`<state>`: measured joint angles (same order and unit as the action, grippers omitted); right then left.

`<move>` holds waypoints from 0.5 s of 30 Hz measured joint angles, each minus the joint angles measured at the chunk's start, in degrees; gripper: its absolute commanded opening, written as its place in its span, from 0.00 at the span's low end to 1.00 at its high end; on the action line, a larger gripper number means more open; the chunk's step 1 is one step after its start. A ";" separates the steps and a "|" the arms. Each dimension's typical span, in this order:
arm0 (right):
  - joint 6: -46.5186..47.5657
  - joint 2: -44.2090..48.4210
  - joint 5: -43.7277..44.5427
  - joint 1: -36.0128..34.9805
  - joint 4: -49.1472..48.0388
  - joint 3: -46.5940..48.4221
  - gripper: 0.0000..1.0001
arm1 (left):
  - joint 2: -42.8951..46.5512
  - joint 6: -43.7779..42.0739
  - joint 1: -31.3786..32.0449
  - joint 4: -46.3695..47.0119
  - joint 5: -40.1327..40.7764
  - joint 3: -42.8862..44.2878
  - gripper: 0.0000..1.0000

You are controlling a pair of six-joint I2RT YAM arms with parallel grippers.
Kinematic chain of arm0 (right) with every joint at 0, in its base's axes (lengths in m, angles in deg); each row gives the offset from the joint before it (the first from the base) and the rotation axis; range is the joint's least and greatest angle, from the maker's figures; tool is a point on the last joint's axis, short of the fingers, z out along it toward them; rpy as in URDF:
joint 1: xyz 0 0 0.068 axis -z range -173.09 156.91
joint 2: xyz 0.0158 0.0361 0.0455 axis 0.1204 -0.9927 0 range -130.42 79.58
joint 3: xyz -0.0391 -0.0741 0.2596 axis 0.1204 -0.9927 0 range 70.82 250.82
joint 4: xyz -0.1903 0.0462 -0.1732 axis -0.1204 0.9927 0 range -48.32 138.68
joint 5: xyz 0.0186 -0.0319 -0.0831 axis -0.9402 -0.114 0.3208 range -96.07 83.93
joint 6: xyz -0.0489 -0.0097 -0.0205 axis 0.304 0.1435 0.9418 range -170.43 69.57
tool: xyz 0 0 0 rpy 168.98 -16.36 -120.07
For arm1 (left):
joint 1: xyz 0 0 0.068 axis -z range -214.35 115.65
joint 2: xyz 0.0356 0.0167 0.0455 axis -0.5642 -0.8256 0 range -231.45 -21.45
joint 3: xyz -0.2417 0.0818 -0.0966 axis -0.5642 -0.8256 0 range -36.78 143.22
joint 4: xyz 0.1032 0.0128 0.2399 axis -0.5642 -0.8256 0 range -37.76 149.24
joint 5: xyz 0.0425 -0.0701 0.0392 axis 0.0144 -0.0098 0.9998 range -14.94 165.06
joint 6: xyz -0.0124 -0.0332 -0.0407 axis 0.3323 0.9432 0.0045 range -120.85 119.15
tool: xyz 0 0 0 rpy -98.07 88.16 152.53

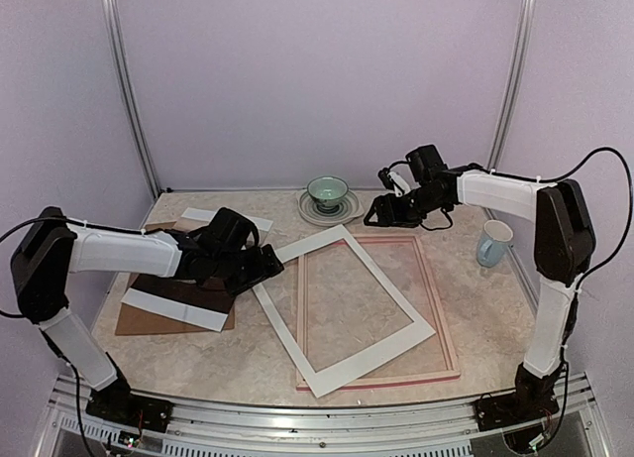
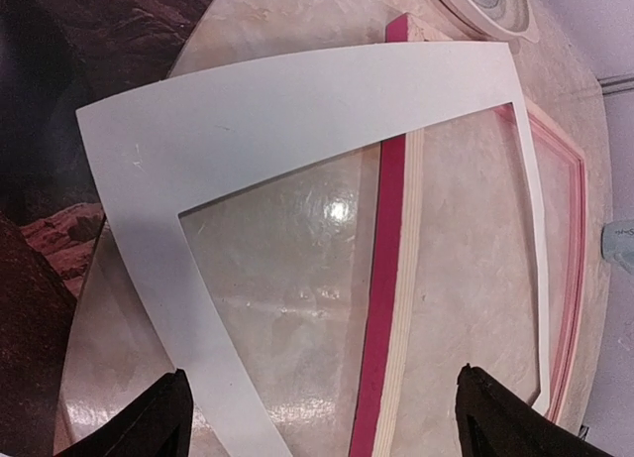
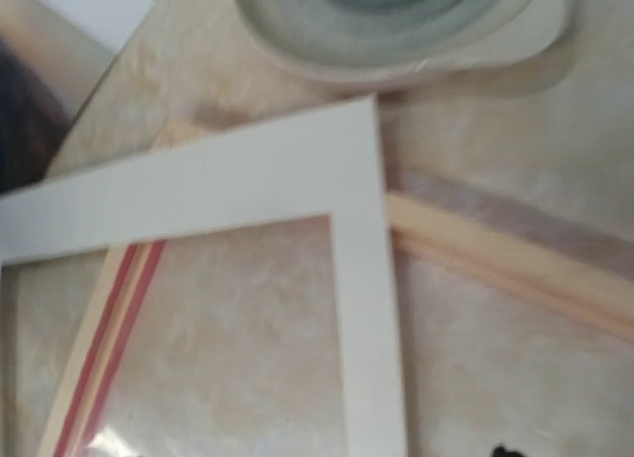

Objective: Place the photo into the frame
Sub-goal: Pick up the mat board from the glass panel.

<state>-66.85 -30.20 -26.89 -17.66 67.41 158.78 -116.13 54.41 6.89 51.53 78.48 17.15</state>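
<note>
Lying skewed across the frame (image 1: 438,298), the mat (image 2: 297,120) likely blocks the photo (image 2: 59,100); left gripper (image 2: 322,422) jaws apart above it, right gripper (image 1: 381,214) jaws unreadable.

**Pink, white and marbled beige**

The frame (image 1: 438,308) is pale wood-coloured, with a bright pink face along its rim. The mat (image 1: 287,328) lying across it is plain white. Left of the frame, the photo (image 1: 183,290) is dark with rusty brown rock and rests on a brown board (image 1: 139,323). Behind the frame are a green bowl (image 1: 328,189) and a saucer (image 1: 342,217) ringed in grey-green. Right of the frame is a pale blue mug (image 1: 493,244). The worktop (image 1: 495,318) is mottled beige marble.
</note>
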 measured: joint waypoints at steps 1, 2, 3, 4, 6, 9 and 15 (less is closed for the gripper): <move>0.44 -0.98 -0.96 0.00 0.37 0.50 0.74 | 0.55 0.00 0.00 -0.55 0.00 0.00 0.92; 0.92 -2.43 -2.34 -0.04 1.25 1.29 0.74 | 1.11 0.04 0.00 -1.11 0.02 0.00 0.92; 1.25 -3.34 -3.17 -0.04 1.62 1.68 0.74 | 1.62 0.04 0.00 -1.46 0.04 0.00 0.92; 1.66 -4.35 -4.17 -0.04 1.97 2.12 0.74 | 2.03 0.07 0.00 -1.64 0.04 -0.07 0.92; 2.12 -5.60 -5.66 -0.04 2.27 2.27 0.73 | 2.60 0.28 0.00 -1.75 0.04 -0.48 0.92; 2.67 -7.04 -7.82 0.00 2.73 2.29 0.70 | 2.45 0.70 0.00 -1.92 0.00 -1.53 0.91; 3.52 -9.73 -11.10 0.55 2.75 2.29 0.66 | 0.28 1.29 0.00 -1.97 -0.28 -1.88 0.88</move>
<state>-63.33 -39.93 -38.00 -17.12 70.17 161.07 -115.84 55.70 6.89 49.56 78.20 15.27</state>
